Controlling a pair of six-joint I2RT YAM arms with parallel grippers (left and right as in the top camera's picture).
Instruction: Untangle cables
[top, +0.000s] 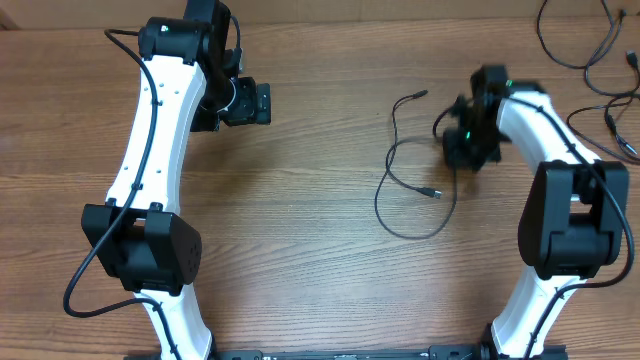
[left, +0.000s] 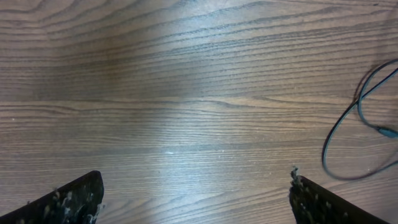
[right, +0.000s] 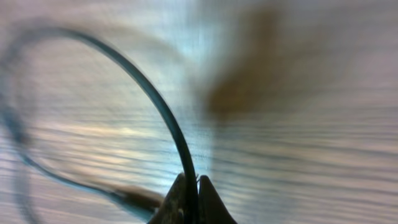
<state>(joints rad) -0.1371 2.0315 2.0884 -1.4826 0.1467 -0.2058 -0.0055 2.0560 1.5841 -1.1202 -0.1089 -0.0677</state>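
- The right gripper (top: 466, 150) is low over the table (top: 300, 200), right of centre, with its fingers pinched together on a cable (top: 408, 236).
- In the right wrist view the fingertips (right: 180, 202) meet with the cable (right: 155, 102) clamped between them. From there it arcs up and left in a blurred loop.
- From overhead, the cable lies as a loose open loop just left of the right gripper, with one plug end up toward the far side and another inside the loop.
- The left gripper (top: 246, 102) is at the far left, well apart from the cable, with its fingers spread wide and holding nothing.
- In the left wrist view its fingers (left: 68, 202) frame bare wood, and part of the cable (left: 339, 127) shows at the right edge.
- More cables (top: 588, 66) lie at the far right corner.
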